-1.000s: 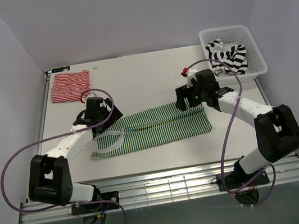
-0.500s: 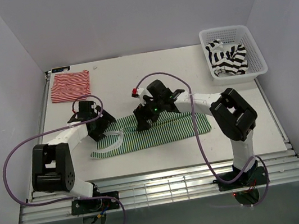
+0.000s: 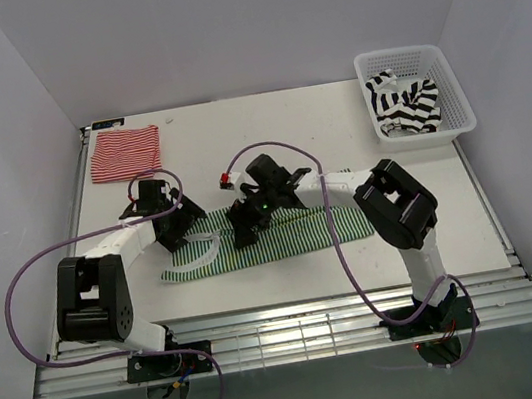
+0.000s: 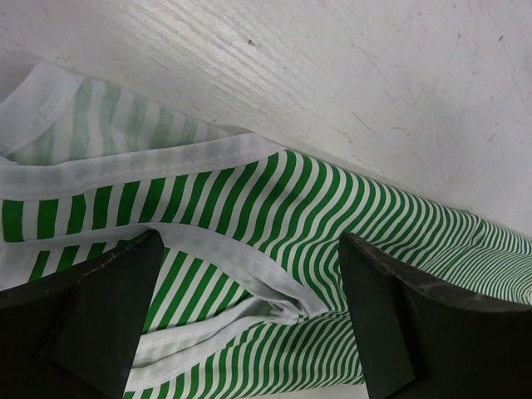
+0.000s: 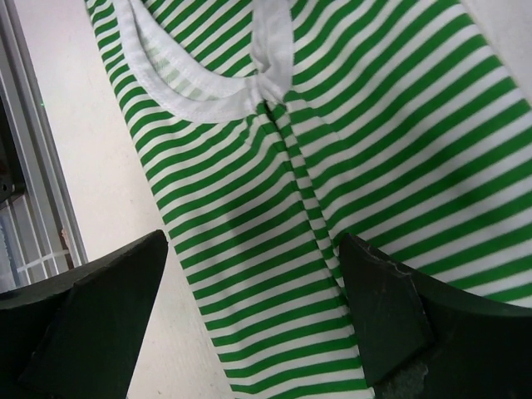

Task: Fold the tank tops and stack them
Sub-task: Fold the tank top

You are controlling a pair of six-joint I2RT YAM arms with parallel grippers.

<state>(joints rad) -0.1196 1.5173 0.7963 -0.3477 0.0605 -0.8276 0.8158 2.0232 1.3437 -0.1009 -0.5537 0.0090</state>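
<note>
The green-and-white striped cloth tank top (image 3: 297, 235) lies folded into a long band on the near middle of the white table (image 3: 267, 139). The left arm (image 3: 117, 248) reaches over its left end, left fingers (image 4: 83, 324) spread. The right arm (image 3: 345, 187) bends leftward over its middle, right fingers (image 5: 91, 324) spread, holding nothing. The red-and-white striped top (image 3: 124, 153) lies folded far left. The black-and-white striped top (image 3: 408, 104) sits in the white plastic lattice basket (image 3: 453, 89) far right. Pale walls (image 3: 218, 25) enclose the table.
</note>
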